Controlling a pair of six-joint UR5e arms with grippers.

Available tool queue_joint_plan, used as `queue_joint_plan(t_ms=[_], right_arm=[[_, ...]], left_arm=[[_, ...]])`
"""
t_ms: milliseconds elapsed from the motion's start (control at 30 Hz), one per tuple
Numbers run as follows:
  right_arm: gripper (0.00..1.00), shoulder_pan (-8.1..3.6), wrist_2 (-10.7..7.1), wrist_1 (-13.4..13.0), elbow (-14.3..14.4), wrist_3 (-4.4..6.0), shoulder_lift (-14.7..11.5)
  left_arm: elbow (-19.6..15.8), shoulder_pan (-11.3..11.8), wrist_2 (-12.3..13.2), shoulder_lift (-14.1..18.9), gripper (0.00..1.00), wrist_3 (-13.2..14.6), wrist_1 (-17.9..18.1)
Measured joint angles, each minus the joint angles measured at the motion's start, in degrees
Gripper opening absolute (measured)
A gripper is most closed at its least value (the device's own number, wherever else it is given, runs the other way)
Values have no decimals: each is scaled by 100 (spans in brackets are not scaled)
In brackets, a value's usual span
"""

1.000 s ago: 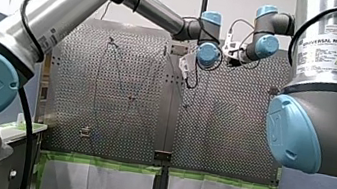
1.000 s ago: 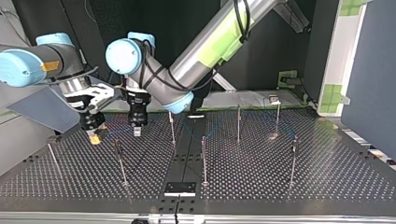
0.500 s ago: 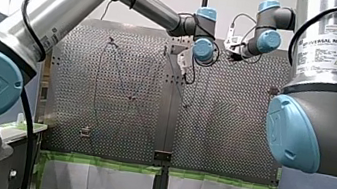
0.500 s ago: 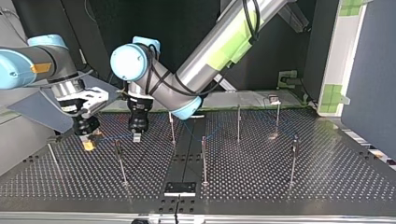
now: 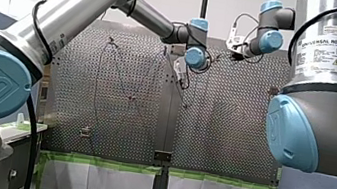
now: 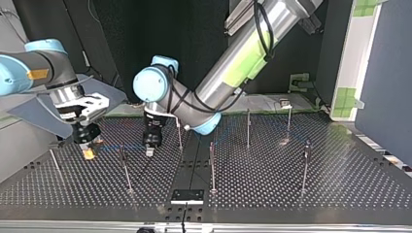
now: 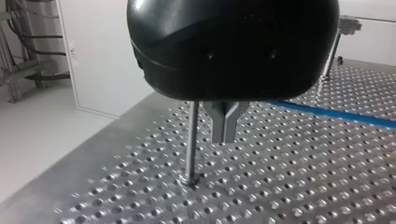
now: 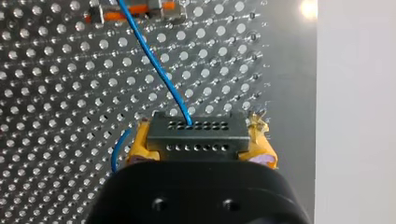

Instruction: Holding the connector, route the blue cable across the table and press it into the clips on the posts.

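**Connector held crosswise in our right pincer**

Our right pincer (image 8: 201,140) is clamped on the connector (image 8: 198,135) — a flat black block whose long axis lies across from one yellow pad (image 8: 140,142) to the other. Its face, pierced by two rows of small holes, points away from the pincer toward the surface (image 8: 56,93). The blue cable (image 8: 159,65) leaves the row farther from the pincer, a little off the middle. It runs ahead in a thin, smooth, slightly bowed line to an orange-and-metal fitting (image 8: 130,13). The view's edge cuts that fitting off, so we cannot tell what it is. A short blue loop shows beside one pad. The pincer's black housing hides the connector's back.

The surface is grey metal, drilled in a regular grid of round holes.

Our left pincer (image 7: 225,130) holds the blue cable. Its two metal fingers are pressed together into one blunt point under a rounded, glossy black housing. The point hangs close over the surface; whether it touches we cannot tell. Just beside it stands a thin steel post (image 7: 190,140), upright, its top hidden behind the housing. From the fingers a straight stretch of cable crosses the surface.

In the top view both pincers hang low at the left half, and the cable is only a faint blue line — hard to follow. In the front view both pincers are too small to read.
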Motion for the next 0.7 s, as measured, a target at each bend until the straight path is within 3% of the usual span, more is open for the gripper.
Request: queue_joint_plan(t_ms=[433,667,700], right_arm=[[0,-154,-44,-18,-267,-1,249],[0,-240,-116,-18,-356,1,267],[0,-248,-117,-18,-359,1,269]], left_arm=[[141,311,303,-112,1,-36,414],[189,315,335,-109,1,-30,362],[190,304,337,-108,6,-25,329]])
